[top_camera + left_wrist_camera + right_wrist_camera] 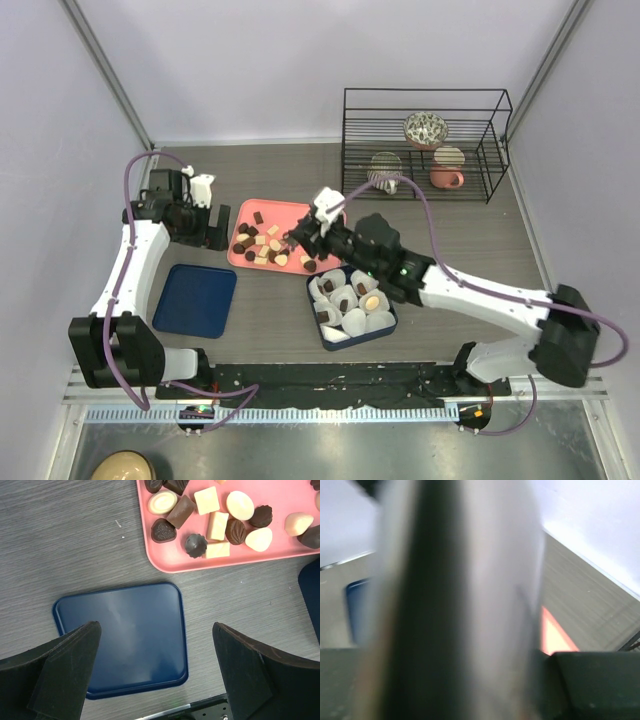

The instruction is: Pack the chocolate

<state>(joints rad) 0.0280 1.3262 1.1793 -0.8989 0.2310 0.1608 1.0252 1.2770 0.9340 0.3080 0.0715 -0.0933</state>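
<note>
Several pieces of chocolate, dark, mid-brown and cream, lie on the pink tray; the left wrist view shows the chocolate close up on that tray. A blue box in front of the tray holds white paper cups, a few with a piece inside. My left gripper hangs open and empty left of the tray, above the blue lid. My right gripper is over the tray's near right part. A blurred grey shape fills the right wrist view and partly hides its jaws.
A black wire rack at the back right carries a patterned bowl and two mugs. The blue lid lies flat at the front left. A corner of the pink tray shows in the right wrist view.
</note>
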